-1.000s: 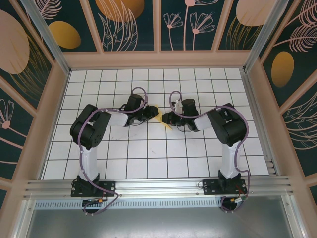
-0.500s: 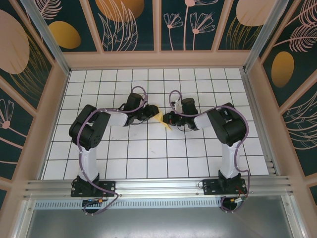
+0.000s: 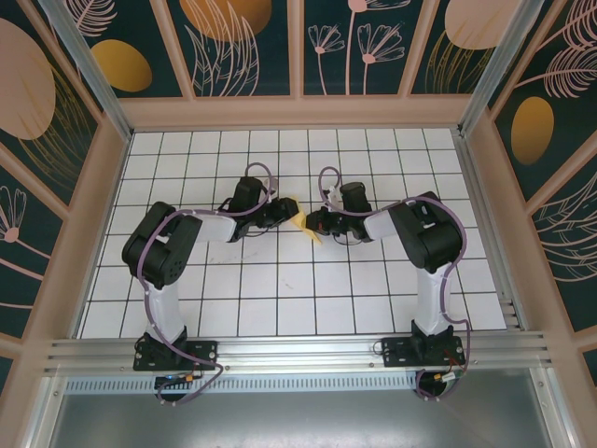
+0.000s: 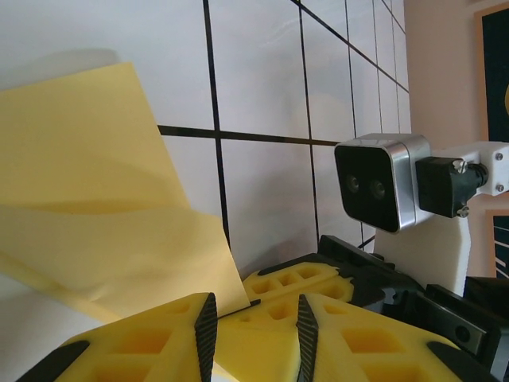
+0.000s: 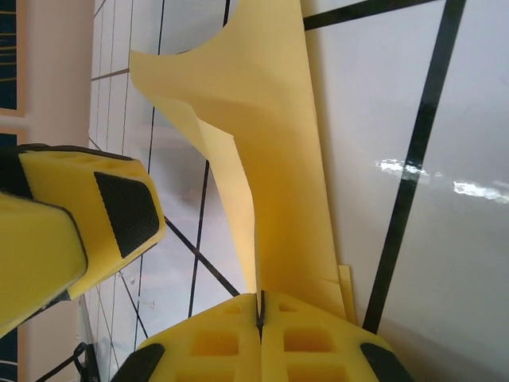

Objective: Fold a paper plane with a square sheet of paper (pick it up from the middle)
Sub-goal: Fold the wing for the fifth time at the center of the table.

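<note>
The square sheet of paper is pale yellow and folded into a long narrow shape with one flap curling up. It sits at mid-table between my two grippers. My right gripper is shut on one end of the paper, its edge pinched between the yellow fingers. My left gripper faces it from the other side with its jaws apart. The paper lies beyond its left finger, a corner reaching past that finger's tip to in front of the open gap. Beyond the gap I see the right gripper's fingers. The left gripper's pad hangs beside the paper.
The white grid table is walled by a wooden frame. Both arms bend inward and nearly meet, left gripper and right gripper. The right wrist's camera sits close ahead of the left gripper.
My right gripper has closed onto the paper. The left arm's elbow has swung a little toward the left and nearer; its jaws stay apart.
</note>
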Controlling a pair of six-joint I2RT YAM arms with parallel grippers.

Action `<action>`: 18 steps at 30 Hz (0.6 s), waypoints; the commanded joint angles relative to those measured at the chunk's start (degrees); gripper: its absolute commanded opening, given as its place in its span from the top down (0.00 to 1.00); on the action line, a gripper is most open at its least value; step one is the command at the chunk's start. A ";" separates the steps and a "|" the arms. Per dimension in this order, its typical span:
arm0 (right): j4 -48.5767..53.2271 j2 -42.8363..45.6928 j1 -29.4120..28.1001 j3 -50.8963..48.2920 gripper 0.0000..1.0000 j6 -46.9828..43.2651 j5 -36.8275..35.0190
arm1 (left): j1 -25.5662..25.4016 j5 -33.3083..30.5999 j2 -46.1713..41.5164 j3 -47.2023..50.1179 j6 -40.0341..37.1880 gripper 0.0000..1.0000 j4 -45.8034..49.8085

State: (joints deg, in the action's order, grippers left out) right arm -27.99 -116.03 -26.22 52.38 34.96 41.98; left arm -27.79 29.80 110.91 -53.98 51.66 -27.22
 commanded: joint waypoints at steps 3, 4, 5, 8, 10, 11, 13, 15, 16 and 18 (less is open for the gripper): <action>4.52 -2.66 0.47 1.49 0.99 0.28 -0.93 | -0.68 2.05 2.90 -1.40 -1.12 0.66 -0.29; 4.73 -2.74 0.47 1.60 0.99 0.35 -0.92 | -0.79 2.14 3.15 -1.44 -1.11 0.66 -0.29; 4.95 -2.82 0.46 1.70 0.99 0.31 -1.01 | -0.93 2.20 3.46 -3.21 -1.14 0.66 -0.05; 5.74 -3.08 0.46 2.07 0.99 0.12 -1.27 | -1.04 1.72 4.28 -4.26 -1.47 0.66 1.49; 6.12 -3.12 0.47 2.15 0.99 -0.14 -1.37 | -0.99 0.75 4.65 -4.79 -1.65 0.66 2.45; 6.37 -3.20 0.46 2.18 0.99 -0.24 -1.50 | -1.04 0.11 4.82 -5.08 -1.64 0.66 2.86; 6.67 -3.15 0.49 2.14 0.99 -0.33 -1.59 | -0.99 -1.23 5.16 -5.72 -1.73 0.66 4.39; 6.74 -3.16 0.55 2.17 0.99 -0.42 -1.56 | -1.04 -2.44 5.57 -6.20 -1.74 0.67 5.76; 6.85 -3.18 0.55 2.13 0.99 -0.42 -1.54 | -1.04 -2.87 5.74 -6.31 -1.74 0.67 6.16; 6.93 -3.28 0.55 2.15 0.99 -0.51 -1.56 | -1.03 -3.43 6.11 -6.32 -1.53 0.67 6.53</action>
State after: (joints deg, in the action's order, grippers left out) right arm -25.08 -116.64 -26.06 54.30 35.07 42.48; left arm -28.53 28.29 115.33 -59.24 51.05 -23.44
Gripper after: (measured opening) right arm 0.030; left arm 0.329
